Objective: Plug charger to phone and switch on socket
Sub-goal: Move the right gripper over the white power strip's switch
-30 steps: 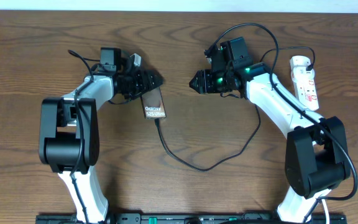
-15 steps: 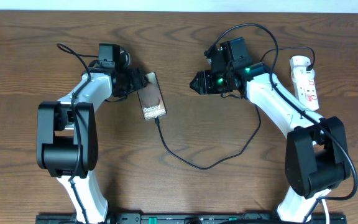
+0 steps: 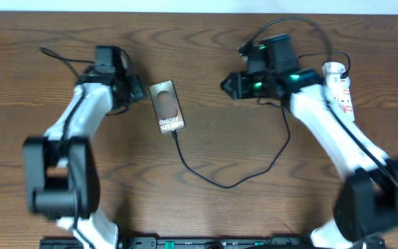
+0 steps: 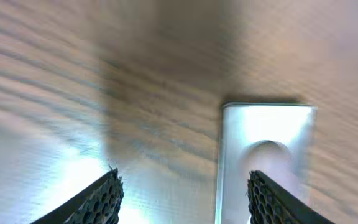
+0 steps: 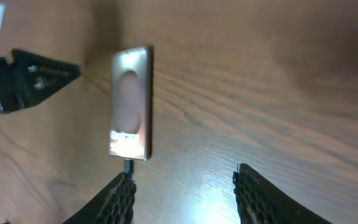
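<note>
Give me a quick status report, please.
Left gripper, right gripper open, empty. Charger tip at phone end. Socket at right, untouched. Nothing blocking.

Brown wood-grain table (image 3: 206,207), pale strip (image 3: 185,5) along far edge, bright glare (image 4: 55,168) nr cam

Phone (image 3: 166,106) flat on table (image 3: 206,41), charger (image 3: 213,181) tip at btm edge; left gripper (image 3: 142,93) just beside.

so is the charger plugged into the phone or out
Looks in: the tip of the charger meets the bottom edge of the phone with no gap in overhead and right wrist views. How fully seated, cannot tell.
</note>
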### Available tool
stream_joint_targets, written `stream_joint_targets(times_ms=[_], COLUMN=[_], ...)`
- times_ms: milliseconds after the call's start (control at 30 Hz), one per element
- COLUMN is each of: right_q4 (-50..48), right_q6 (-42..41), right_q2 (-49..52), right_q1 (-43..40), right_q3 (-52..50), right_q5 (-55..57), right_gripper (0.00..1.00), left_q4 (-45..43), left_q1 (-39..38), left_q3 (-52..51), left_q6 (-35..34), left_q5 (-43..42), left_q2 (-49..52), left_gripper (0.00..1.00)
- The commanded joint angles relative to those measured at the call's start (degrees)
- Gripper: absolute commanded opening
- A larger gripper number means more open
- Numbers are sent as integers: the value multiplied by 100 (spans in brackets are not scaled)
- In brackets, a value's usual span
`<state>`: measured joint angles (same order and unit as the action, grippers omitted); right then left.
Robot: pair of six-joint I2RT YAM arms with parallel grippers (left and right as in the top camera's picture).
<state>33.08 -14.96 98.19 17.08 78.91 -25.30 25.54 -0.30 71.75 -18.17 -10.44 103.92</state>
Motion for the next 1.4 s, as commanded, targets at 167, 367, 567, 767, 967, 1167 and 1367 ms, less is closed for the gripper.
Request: stream_joint_targets(times_ms=[167,367,567,767,967,1167,1367], right_q4=[1075,1628,1663,1652,1604,1320,765], right_q6=[57,92,330,503,682,734,872], right_q2=[-1141,-1082,-1049,-988,-597,103,678], right_q1=[-1187,-2500,-3501,-4175,-4575,-4767,-4806], right_q3=[81,76,76,76,76,76,76], right_q5=[1248,1338,1338,1342,1344,1484,1434], right_gripper=[51,52,56,61,59,58,59], left_q4=[389,660,1005,1005,1005,1005,1005], left_q1=[66,66,66,66,66,66,66], left_q3=[48,48,48,48,48,48,48], left_q6=[57,57,55,57,55,55,55], left_q5=[129,131,129,129,129,129,129], left_q2=[-1528,-1596,-1596,-1596,-1596,-1596,-1596], left_gripper=[67,86,90,91,91,92,92])
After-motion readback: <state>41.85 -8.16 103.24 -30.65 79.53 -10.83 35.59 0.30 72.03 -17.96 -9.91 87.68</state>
